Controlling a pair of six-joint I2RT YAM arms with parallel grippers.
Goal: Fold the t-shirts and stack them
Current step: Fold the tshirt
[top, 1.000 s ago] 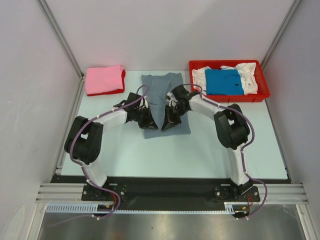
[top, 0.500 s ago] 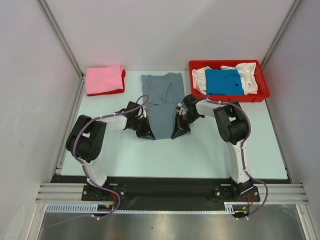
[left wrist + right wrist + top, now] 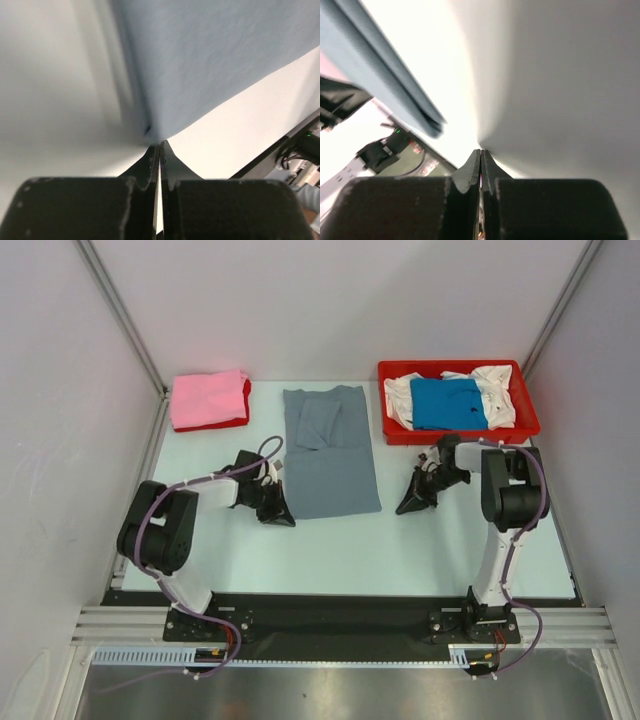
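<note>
The slate grey t-shirt (image 3: 330,452) lies flat at the centre, folded into a long rectangle running from 12 to 6 o'clock, with a sleeve flap laid over its far half. At 10 o'clock a folded pink t-shirt (image 3: 207,398) rests on a red t-shirt (image 3: 244,406). At 2 o'clock a folded bright blue t-shirt (image 3: 447,402) lies over a crumpled white t-shirt (image 3: 497,390).

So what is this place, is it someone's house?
Probably not a house; it looks like a robot test booth in a lab. The left arm and right arm are bolted to a table, white panels in metal framing close it in, and t-shirts wait in a red tray.
</note>
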